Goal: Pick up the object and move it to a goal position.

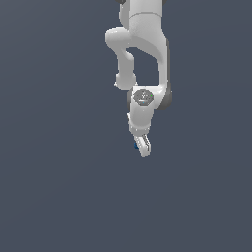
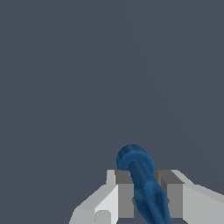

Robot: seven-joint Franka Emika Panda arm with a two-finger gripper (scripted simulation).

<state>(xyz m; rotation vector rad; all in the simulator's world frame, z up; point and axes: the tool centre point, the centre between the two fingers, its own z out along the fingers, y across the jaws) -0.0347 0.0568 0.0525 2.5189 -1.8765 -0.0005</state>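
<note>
The object [image 2: 142,179] is a small dark-blue, rounded, elongated blob. In the wrist view it sits clamped between my two grey finger pads [image 2: 125,194], its round end sticking out past them. In the exterior view only a tiny blue speck of the object [image 1: 136,145] shows beside the white fingers. My gripper [image 1: 142,147] hangs below the white arm, tilted, and is shut on the object. Nothing shows beneath it but plain grey.
The white arm [image 1: 142,44] reaches down from the top middle of the exterior view. Flat dark-grey background [image 1: 49,172] fills everything around it. No goal marker shows.
</note>
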